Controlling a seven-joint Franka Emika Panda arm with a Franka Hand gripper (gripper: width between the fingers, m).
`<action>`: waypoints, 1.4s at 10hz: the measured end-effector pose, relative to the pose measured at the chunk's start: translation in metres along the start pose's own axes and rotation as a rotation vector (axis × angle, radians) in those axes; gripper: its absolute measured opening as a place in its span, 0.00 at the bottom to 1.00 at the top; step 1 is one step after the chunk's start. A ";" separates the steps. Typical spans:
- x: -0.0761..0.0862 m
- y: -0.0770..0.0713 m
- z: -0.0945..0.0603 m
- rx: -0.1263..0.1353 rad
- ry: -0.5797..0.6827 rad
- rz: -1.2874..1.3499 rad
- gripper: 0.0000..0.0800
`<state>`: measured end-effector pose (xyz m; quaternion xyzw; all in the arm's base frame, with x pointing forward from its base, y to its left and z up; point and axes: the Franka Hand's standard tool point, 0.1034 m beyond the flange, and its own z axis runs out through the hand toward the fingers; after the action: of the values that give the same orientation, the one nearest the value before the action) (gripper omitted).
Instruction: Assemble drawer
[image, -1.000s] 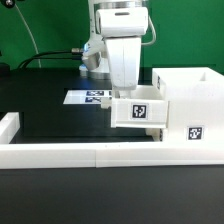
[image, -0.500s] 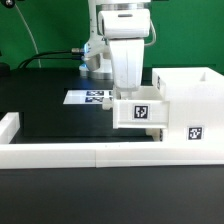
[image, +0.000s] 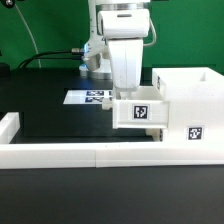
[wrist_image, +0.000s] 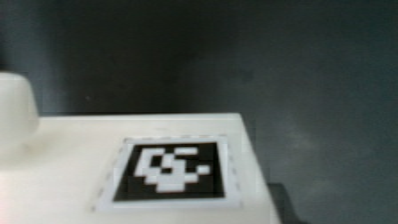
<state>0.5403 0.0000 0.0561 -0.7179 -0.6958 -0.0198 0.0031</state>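
Here, a black table (image: 50, 120) is seen in the exterior view, bordered along its near edge by a low white rail (image: 60, 152) that turns up into a short post at the exterior view's left. Behind the table a green backdrop (image: 40, 25) is hung, and dark cables are draped in front of it. Flat on the black surface, just behind the arm, the marker board (image: 88, 97) is laid. The drawer's tall box casing (image: 190, 105) is stood at the exterior view's right, touching the rail, with a square tag on its near face. One small tray (image: 140, 110) is set against the casing's side — its tagged face turned to the camera — and the white gripper (image: 128, 88) is lowered directly over it, its fingertips hidden behind the tray's wall, so whether the jaws are apart or closed cannot be told. In the wrist view a white tagged surface (wrist_image: 169, 170) is shown close and blurred, with dark tabletop beyond it.
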 end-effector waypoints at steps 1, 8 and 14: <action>-0.001 0.000 0.000 -0.002 -0.004 -0.007 0.05; -0.008 -0.001 0.000 -0.016 -0.007 -0.001 0.05; -0.001 0.002 -0.002 -0.017 -0.036 -0.065 0.05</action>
<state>0.5418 -0.0013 0.0576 -0.6953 -0.7184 -0.0125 -0.0162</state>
